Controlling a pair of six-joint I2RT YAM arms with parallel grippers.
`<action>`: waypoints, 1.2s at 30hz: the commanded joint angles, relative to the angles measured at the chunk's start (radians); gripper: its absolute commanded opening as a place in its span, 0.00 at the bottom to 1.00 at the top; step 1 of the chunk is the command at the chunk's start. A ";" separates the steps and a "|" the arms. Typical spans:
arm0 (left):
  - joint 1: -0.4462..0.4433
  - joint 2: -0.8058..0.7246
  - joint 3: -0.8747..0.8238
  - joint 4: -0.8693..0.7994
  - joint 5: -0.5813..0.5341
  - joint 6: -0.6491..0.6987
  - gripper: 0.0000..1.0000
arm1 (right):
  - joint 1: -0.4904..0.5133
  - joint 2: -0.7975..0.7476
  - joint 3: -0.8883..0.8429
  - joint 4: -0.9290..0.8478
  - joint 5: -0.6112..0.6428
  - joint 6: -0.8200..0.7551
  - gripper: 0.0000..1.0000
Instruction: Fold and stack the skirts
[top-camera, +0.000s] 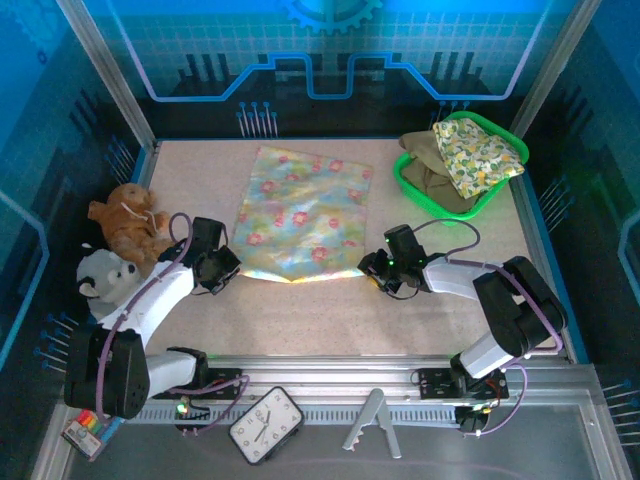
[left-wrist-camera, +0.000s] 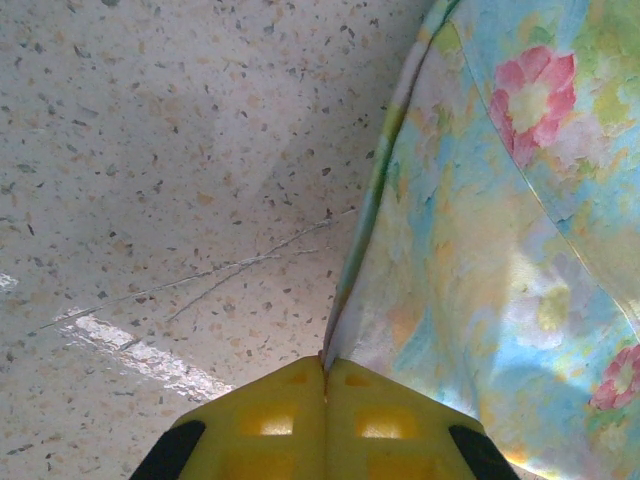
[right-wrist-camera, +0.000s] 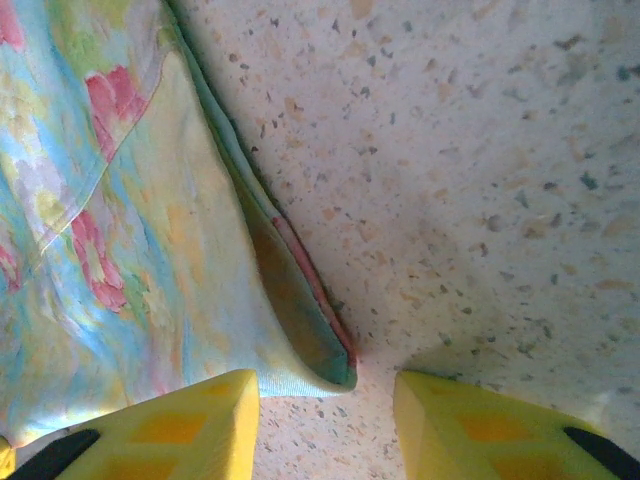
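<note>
My left arm reaches low from the table's (top-camera: 200, 170) near edge, and the left gripper (left-wrist-camera: 325, 375) is pinched tight on the near-left corner of the flowered skirt (top-camera: 305, 215). My right arm doubles back inward. The right gripper (right-wrist-camera: 325, 400) sits low at the near-right corner, its fingers apart with the hem between them. The skirt lies flat mid-table.

Table (top-camera: 200, 175): floral skirt (top-camera: 305, 215), basket (top-camera: 430, 201), seemingly toys (top-camera: 125, 218)
</note>
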 joint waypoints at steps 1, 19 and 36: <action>0.001 0.005 -0.005 -0.002 0.012 -0.010 0.00 | 0.016 0.026 0.024 0.069 0.011 0.011 0.42; 0.001 -0.005 -0.001 -0.016 0.004 -0.008 0.00 | 0.027 0.005 0.052 0.071 0.048 -0.012 0.38; 0.001 -0.007 0.010 -0.025 -0.019 0.021 0.00 | 0.076 0.068 0.244 -0.433 0.149 -0.464 0.38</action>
